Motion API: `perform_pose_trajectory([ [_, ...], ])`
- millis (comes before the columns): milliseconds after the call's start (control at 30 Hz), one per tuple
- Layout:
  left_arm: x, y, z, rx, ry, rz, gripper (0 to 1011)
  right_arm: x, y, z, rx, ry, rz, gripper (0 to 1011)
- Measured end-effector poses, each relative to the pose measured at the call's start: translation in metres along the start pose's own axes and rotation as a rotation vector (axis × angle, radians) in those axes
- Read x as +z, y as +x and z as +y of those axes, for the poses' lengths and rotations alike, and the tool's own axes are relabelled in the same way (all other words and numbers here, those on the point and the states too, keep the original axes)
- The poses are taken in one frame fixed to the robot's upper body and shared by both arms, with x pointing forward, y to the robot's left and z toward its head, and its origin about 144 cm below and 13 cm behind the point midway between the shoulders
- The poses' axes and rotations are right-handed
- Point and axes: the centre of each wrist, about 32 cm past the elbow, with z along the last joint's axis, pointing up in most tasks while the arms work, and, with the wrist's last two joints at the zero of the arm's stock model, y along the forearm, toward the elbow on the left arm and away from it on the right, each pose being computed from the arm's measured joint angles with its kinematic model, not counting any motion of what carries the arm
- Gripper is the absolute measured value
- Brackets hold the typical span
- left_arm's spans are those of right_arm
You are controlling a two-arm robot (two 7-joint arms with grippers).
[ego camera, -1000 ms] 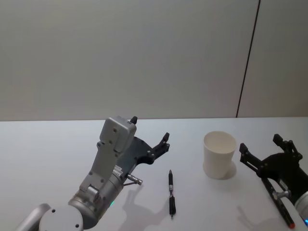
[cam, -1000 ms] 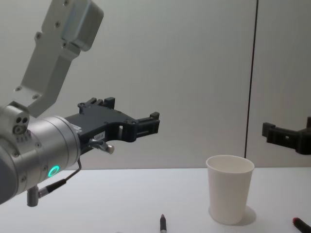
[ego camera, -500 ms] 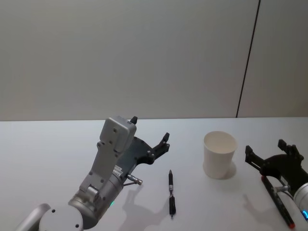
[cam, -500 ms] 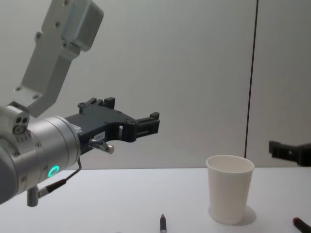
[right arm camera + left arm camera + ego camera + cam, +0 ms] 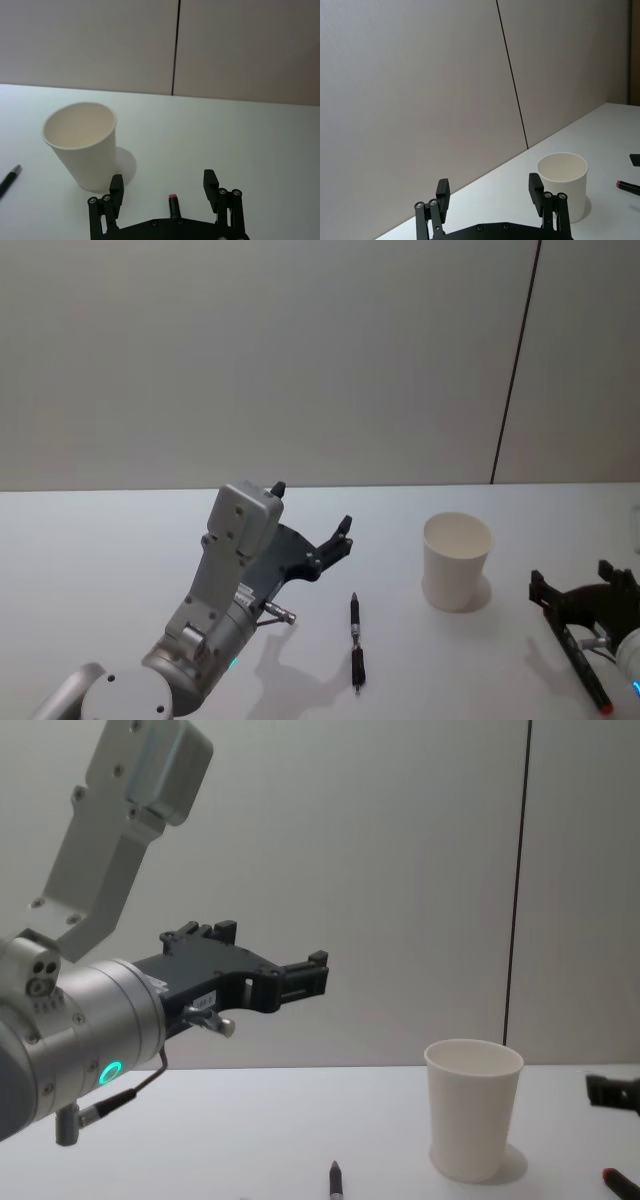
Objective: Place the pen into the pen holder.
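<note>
Nearest you, your right end effector (image 5: 571,578) hung with its fingers apart just above a red-tipped pen (image 5: 592,683) that lay on the desk (image 5: 90,560), clear of it. A black pen (image 5: 355,640) lay at the desk's middle, well apart from both arms. Beyond it, your left end effector (image 5: 312,507) hovered raised, fingers spread and holding nothing. The pen holder (image 5: 457,565) stood upright, farther back than either pen.

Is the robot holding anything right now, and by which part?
Nothing is held. The left pincer and the right pincer are both open and empty; the black pen lies on the table.
</note>
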Motion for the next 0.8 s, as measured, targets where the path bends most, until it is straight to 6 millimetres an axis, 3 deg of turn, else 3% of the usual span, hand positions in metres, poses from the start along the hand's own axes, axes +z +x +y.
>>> perform_pose_trajectory([
  [800, 0.0, 0.0, 0.0, 0.0, 0.0, 0.0, 1004, -0.026, 0.008, 0.006, -0.058, -0.149, 0.003, 1001],
])
